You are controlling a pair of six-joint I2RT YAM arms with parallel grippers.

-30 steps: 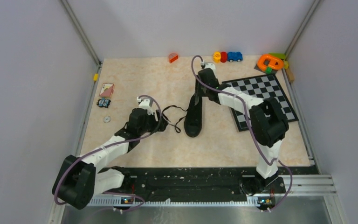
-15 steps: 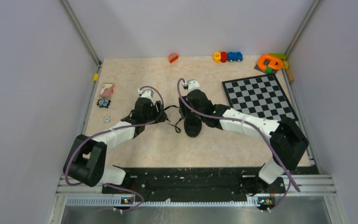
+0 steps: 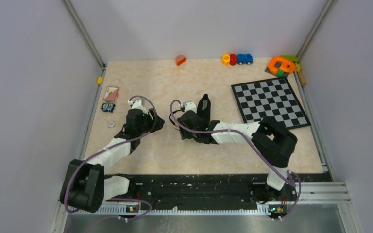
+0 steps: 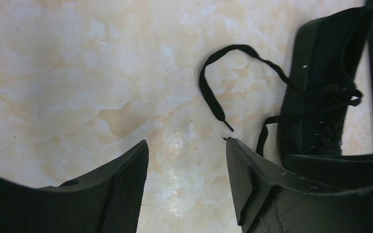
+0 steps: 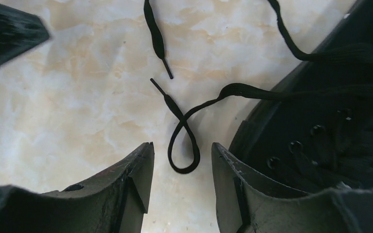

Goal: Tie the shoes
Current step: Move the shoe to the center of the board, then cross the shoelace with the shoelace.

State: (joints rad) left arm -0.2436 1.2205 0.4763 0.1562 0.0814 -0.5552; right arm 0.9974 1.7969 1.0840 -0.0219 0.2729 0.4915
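Note:
The black shoe (image 3: 204,103) lies mid-table, mostly hidden under my right arm in the top view. In the left wrist view the shoe (image 4: 320,97) is at the right, and one thin black lace (image 4: 213,87) curls over the table ahead of my open left gripper (image 4: 187,145), which holds nothing. In the right wrist view the shoe (image 5: 320,145) fills the right side. A small loop of lace (image 5: 182,145) lies on the table just ahead of my open right gripper (image 5: 182,150), untouched. From above, the left gripper (image 3: 156,124) and right gripper (image 3: 184,132) stand close together.
A chessboard mat (image 3: 270,102) lies right of the shoe. Toy cars (image 3: 237,59), an orange block (image 3: 179,60) and an orange ring toy (image 3: 281,64) line the back edge. A card (image 3: 110,93) and small bits (image 3: 108,107) sit at the left edge.
My right arm has swung from behind the shoe forward and left, over it, down to the laces. My left gripper has drawn back left, away from the shoe.

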